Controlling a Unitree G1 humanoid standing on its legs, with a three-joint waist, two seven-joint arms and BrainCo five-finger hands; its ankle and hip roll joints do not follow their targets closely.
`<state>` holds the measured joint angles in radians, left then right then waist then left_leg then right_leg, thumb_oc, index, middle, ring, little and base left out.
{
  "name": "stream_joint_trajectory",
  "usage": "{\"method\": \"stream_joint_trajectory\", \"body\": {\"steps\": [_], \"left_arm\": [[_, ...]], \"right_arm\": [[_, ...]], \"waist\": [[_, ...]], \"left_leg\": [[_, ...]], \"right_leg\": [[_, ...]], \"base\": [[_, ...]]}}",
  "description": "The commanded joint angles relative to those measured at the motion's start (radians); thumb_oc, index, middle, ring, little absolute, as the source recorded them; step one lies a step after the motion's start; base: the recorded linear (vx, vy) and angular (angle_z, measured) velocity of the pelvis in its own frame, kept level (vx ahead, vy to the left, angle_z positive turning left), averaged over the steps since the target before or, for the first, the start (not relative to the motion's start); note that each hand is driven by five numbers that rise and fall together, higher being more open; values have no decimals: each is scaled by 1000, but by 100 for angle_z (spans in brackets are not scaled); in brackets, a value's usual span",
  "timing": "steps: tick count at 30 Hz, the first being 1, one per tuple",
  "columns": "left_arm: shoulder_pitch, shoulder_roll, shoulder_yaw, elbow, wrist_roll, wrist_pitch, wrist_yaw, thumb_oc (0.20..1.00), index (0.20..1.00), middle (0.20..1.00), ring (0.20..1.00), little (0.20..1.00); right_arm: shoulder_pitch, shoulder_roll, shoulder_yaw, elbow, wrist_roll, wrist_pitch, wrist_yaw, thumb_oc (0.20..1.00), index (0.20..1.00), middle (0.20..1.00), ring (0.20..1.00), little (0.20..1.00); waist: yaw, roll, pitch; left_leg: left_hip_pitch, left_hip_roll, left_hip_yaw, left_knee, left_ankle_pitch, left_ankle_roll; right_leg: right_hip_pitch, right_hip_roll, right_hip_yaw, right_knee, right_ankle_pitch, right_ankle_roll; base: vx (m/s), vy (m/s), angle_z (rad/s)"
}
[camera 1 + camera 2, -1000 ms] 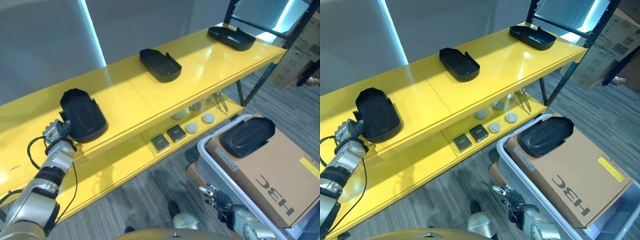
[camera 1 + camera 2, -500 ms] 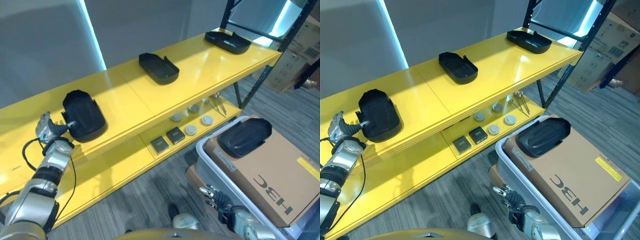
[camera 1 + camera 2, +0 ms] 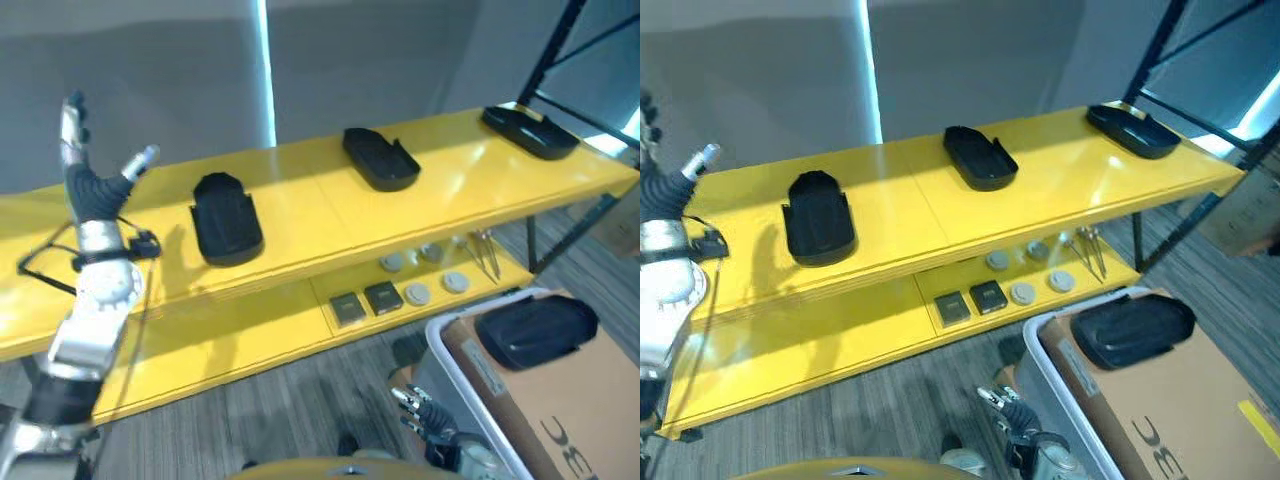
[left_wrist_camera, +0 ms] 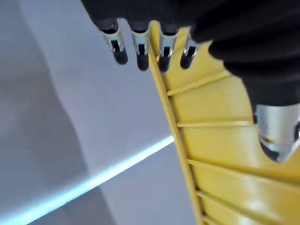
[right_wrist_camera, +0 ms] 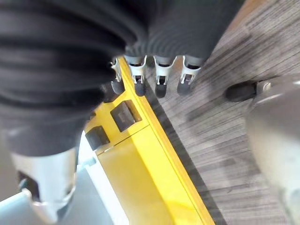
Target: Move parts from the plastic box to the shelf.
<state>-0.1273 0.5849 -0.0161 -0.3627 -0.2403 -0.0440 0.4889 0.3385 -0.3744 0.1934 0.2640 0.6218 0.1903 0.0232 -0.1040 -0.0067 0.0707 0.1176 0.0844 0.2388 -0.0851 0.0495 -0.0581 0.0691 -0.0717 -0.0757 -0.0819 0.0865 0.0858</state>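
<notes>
- Risk of a fumbled pickup: one black part left on the cardboard carton in the plastic box, sloped and likely to slide if gripped unevenly.
- Three parts on the yellow shelf.
- Left hand raised, fingers spread, empty.
- Right hand low beside the box, fingers relaxed, empty.
</notes>
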Motion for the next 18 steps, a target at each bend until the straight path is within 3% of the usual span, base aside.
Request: {"method": "stream_joint_trajectory", "body": {"steps": [1, 2, 3, 4, 5, 8, 13, 16, 18], "left_arm": [[13, -38, -44, 65, -226, -65, -196, 1000, 1000, 1000, 1000, 1000], [33, -57, -64, 60, -233, -76, -201, 1000, 1000, 1000, 1000, 1000], [76, -91, -104, 61, -235, -85, -239, 642, 642, 642, 642, 642], [85, -99, -119, 64, -244, -84, -236, 555, 555, 555, 555, 555], [97, -106, -141, 75, -263, -87, -234, 200, 200, 200, 200, 200], [109, -119, -208, 123, -215, -132, -220, 200, 200, 200, 200, 200], [29, -132, -261, 277, -112, -157, -73, 200, 200, 200, 200, 200], [-105, -161, -293, 459, -72, -131, 59, 200, 200, 200, 200, 200], [-149, -175, -289, 530, -61, -126, 85, 200, 200, 200, 200, 200]], "right_arm": [[-14, -7, -2, -59, 5, -33, -51, 1000, 1000, 1000, 1000, 1000], [-10, -7, -1, -63, 8, -34, -56, 1000, 1000, 1000, 1000, 1000], [-5, -11, 4, -61, 23, -47, -62, 1000, 1000, 1000, 1000, 1000], [-6, -14, 5, -60, 29, -50, -64, 1000, 1000, 1000, 1000, 1000], [-8, -18, 6, -59, 36, -53, -66, 1000, 1000, 1000, 1000, 1000], [-22, -27, 24, -47, 59, -66, -73, 1000, 1000, 1000, 1000, 1000], [-41, -36, 64, -30, 52, -66, -57, 1000, 1000, 1000, 1000, 1000], [-64, -50, 95, -7, 53, -63, -44, 1000, 1000, 1000, 1000, 1000], [-72, -53, 105, -3, 48, -56, -39, 1000, 1000, 1000, 1000, 1000]], "waist": [[-3, -10, 7], [0, -12, 10], [8, -18, 14], [10, -21, 16], [12, -23, 18], [16, -31, 23], [-1, -41, 25], [-30, -47, 19], [-41, -48, 15]], "left_leg": [[-22, 10, -26, 26, -7, 7], [-22, 9, -26, 27, -7, 9], [-27, 8, -29, 31, -10, 11], [-29, 7, -31, 32, -10, 12], [-30, 5, -32, 32, -11, 14], [-31, 3, -31, 29, -11, 18], [-29, 7, -15, 22, -7, 19], [-18, 15, 4, 19, -3, 15], [-11, 20, 11, 17, -2, 13]], "right_leg": [[-10, 3, -18, 15, -19, 33], [-10, 3, -19, 15, -17, 32], [-12, 2, -21, 17, -16, 32], [-12, 3, -22, 17, -16, 31], [-12, 3, -23, 17, -15, 31], [-15, 3, -25, 16, -11, 32], [-21, 6, -17, 19, -9, 33], [-20, 7, -6, 22, -7, 37], [-20, 8, -3, 24, -10, 39]], "base": [[-6, -10, 22], [-16, -18, 20], [-17, -15, 9], [0, 0, 0], [0, 0, 0], [0, 0, 0], [0, 0, 0], [15, -3, -6], [32, -1, -12]]}}
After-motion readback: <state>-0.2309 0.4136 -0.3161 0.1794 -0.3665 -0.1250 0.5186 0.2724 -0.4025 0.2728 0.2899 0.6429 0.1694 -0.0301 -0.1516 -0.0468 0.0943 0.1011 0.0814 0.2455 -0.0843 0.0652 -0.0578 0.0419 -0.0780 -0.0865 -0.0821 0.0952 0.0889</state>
